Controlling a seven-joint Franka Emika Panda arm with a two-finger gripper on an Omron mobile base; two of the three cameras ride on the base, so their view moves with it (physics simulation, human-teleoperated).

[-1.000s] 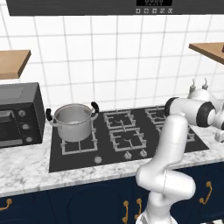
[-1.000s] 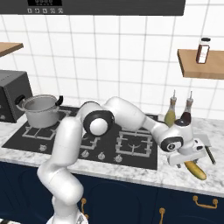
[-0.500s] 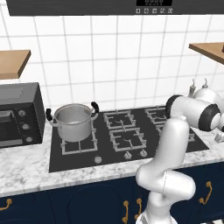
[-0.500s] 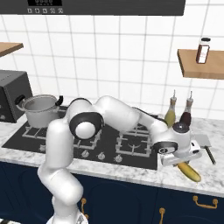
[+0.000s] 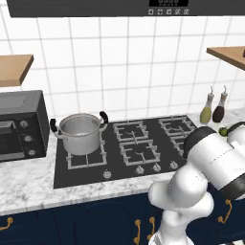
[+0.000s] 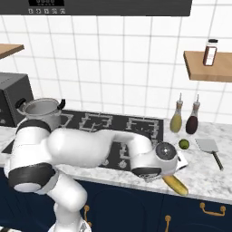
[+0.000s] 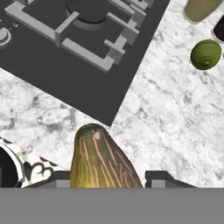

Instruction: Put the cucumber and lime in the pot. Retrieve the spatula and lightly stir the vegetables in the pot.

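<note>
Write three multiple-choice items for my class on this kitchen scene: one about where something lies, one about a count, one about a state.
1. Where does the lime lie?
A. inside the pot
B. on the marble counter in front of the two bottles
C. on the wooden shelf

2. How many bottles stand on the counter right of the stove?
A. one
B. two
C. four

3. What is in the pot?
A. nothing that can be seen
B. the cucumber
C. the spatula

Answers:
1 B: the right base view shows the lime on the counter before the bottles.
2 B: a yellow-green bottle and a dark bottle stand side by side.
3 A: the left base view shows bare steel inside; the cucumber is held in the hand, and the spatula lies beyond the lime.
</note>
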